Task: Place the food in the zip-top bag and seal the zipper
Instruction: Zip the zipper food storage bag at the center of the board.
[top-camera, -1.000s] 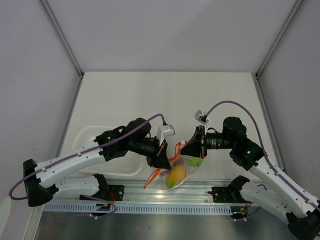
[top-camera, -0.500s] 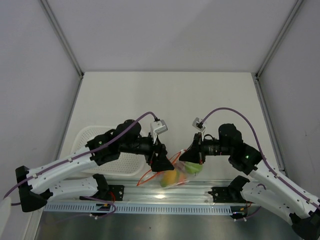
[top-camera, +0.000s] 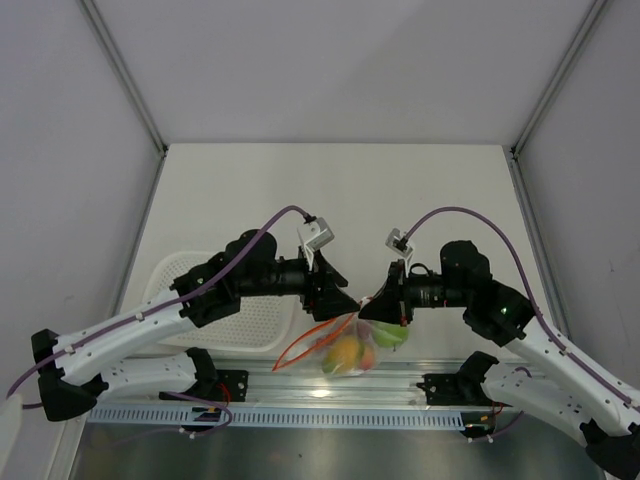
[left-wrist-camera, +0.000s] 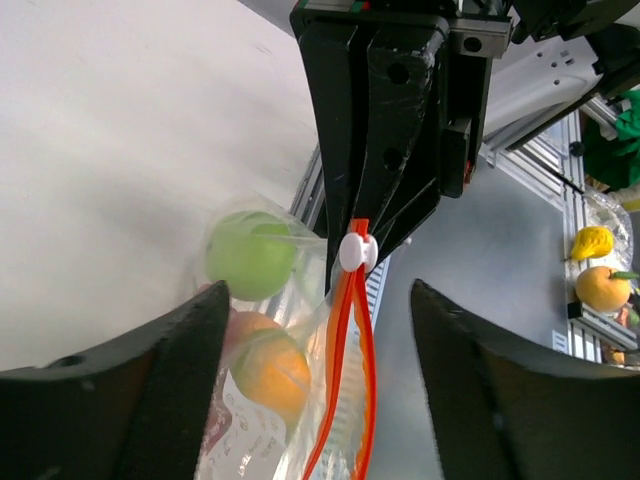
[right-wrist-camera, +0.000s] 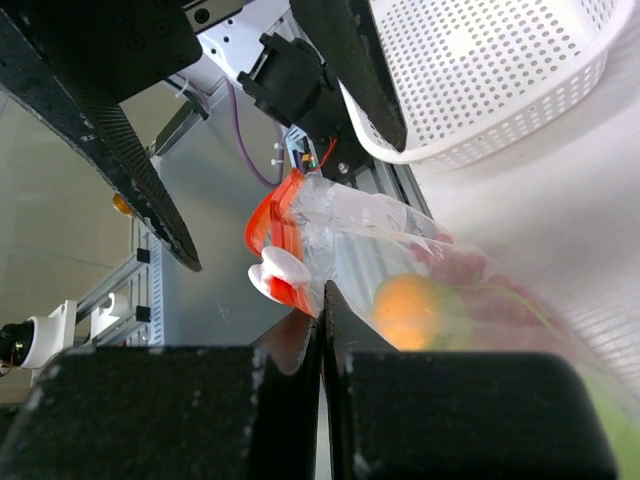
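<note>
Since clear crinkly plastic zip-top bag (top-camera: 347, 352) hangs limp below right gripper (top-camera: 366, 309), weighted by toy fruits (left-wrist-camera: 268, 365), judge film soft, slippery, light. Right jaws pressed together, pinching bag's top corner beside white slider (left-wrist-camera: 353, 252). Orange-red zipper strip (left-wrist-camera: 350, 400), likely stiffer, droops just ahead of spread, empty jaws of left gripper (top-camera: 340, 297): best hold there.

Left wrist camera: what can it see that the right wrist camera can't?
Only the left wrist camera shows the round green apple clearly. It also sees a yellow fruit and a leafy orange far off, past the table's edge. Only the right wrist camera shows the white basket with all its little holes. Both show the zip-top bag, its orange-red zipper with the white slider, an orange-yellow fruit inside, and the right gripper pinching the bag's top.
</note>
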